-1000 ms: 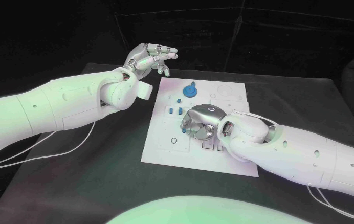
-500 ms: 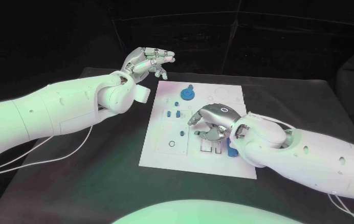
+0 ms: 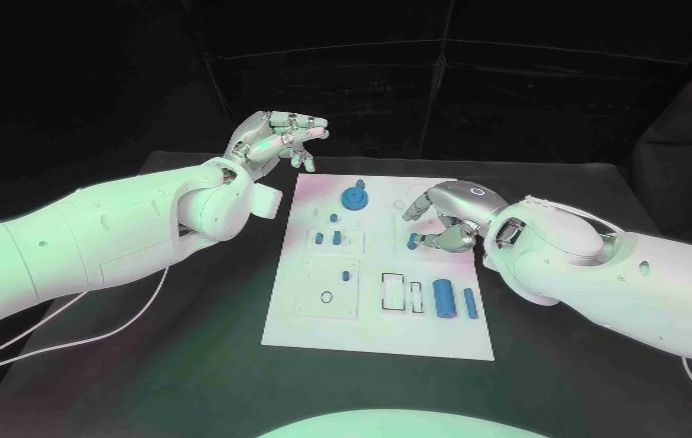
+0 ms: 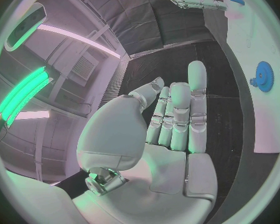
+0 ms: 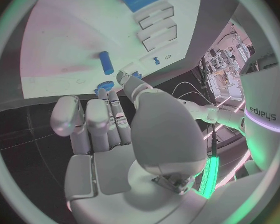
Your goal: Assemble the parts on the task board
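Observation:
The white task board [image 3: 325, 323] lies mid-table. On it stand a blue gear-like part [image 3: 355, 198] and a few small blue pegs [image 3: 333, 218]. Two blue cylinders [image 3: 444, 298] lie at its near right. My right hand [image 3: 450, 216] hovers over the board's right middle, and its thumb and fingertips are open near a small blue part [image 3: 414, 241]. The same small blue part [image 5: 105, 84] stands on the board, by the tip of the right thumb. My left hand [image 3: 274, 138] is raised beyond the board's far left corner, holding nothing. The left hand [image 4: 171, 129] has its fingers stretched out, with the gear-like part [image 4: 263, 74] beyond them.
The black table [image 3: 173, 358] spreads around the board. Rectangular slots [image 3: 392, 290] sit left of the cylinders. A white cable [image 3: 87, 333] runs across the table's left side under my left arm.
My right hand has moved from the slots at the board's near middle toward its far right, uncovering the two cylinders. My left hand stays raised.

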Robot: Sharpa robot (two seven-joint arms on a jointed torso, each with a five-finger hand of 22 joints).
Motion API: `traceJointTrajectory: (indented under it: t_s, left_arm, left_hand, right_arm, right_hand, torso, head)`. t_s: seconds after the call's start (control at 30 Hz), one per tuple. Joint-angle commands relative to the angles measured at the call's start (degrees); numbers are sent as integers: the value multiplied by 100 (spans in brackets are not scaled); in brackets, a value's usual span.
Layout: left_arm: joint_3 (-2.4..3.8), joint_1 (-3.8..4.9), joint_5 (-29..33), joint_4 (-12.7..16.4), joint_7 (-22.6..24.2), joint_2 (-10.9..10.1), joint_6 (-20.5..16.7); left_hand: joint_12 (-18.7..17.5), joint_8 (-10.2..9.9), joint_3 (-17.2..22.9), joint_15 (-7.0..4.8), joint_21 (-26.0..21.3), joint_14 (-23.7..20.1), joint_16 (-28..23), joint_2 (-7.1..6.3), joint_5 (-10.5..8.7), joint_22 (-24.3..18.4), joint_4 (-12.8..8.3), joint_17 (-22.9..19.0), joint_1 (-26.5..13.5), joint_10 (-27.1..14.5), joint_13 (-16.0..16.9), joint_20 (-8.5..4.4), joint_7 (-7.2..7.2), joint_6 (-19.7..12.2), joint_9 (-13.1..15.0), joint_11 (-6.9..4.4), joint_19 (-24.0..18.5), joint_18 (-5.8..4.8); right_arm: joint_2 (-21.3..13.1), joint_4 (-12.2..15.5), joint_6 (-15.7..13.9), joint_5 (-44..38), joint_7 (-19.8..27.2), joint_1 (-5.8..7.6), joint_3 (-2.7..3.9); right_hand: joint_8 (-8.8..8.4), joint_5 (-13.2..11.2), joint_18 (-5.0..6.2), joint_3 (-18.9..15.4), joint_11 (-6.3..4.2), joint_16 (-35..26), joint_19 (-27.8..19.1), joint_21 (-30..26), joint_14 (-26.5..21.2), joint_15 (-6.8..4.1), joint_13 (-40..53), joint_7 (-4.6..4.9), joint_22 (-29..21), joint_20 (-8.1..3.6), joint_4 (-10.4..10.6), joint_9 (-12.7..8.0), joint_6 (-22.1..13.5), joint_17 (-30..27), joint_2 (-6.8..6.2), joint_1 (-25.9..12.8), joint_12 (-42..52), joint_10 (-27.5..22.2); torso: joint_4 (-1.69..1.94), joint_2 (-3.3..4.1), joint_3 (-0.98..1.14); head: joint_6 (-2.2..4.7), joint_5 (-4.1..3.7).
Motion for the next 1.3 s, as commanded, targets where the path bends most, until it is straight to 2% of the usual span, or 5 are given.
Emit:
traceJointTrajectory:
  t_s: [0.03,0.53,0.93,1.1,1.3]
  left_arm:
    - [3,9,20,-2,0,10,94]
    - [3,9,20,-6,-40,6,126]
    - [3,9,20,-18,-49,13,139]
    - [3,9,20,-22,-52,14,142]
    - [3,9,20,-31,-66,21,152]
  left_hand:
    - [23,24,5,2,-35,-22,-21,-12,29,-9,-33,-5,30,-31,-6,-22,30,-26,-1,22,-27,77]
    - [23,24,5,2,-35,-22,-21,-12,29,-9,-33,-5,30,-31,-6,-22,30,-26,-1,22,-27,77]
    - [23,24,5,2,-35,-22,-21,-12,29,-9,-33,-5,30,-31,-6,-22,30,-26,-1,22,-27,77]
    - [30,30,5,2,-41,-27,-26,-11,28,-13,-39,-19,35,-38,-7,-22,32,-31,-2,24,-27,77]
    - [31,31,4,2,-42,-29,-27,-10,28,-14,-40,-22,36,-39,-7,-22,33,-32,-2,24,-27,77]
  right_arm:
    - [9,-40,347,31,-129,21,2]
    - [163,-188,857,-18,-16,28,-2]
    - [248,-267,957,-26,-29,25,-3]
    - [293,-303,862,-71,-63,24,-3]
    - [346,-346,436,-127,-102,21,-3]
  right_hand:
    - [10,10,85,-43,6,-41,-57,-34,-25,10,4,-9,-7,1,1,7,-27,-10,19,-13,38,-46]
    - [31,83,79,-236,-60,-31,-6,-37,-5,-40,18,-29,10,-35,-9,16,-6,-24,189,127,354,187]
    - [201,-40,14,54,-172,157,205,160,78,-135,7,37,291,-126,11,76,497,207,418,263,548,842]
    - [240,-127,-7,214,-199,210,268,231,92,-156,8,23,389,-142,-3,86,656,267,495,318,528,1011]
    - [244,-367,-29,431,-226,276,331,307,108,-176,10,3,493,-164,7,82,760,341,604,340,466,1132]
  torso:
    - [13,12,3]
    - [6,8,0]
    - [12,10,4]
    - [10,8,0]
    - [8,8,4]
  head:
    - [15,-19]
    - [-37,12]
    - [-47,4]
    - [-58,0]
    - [-71,-5]
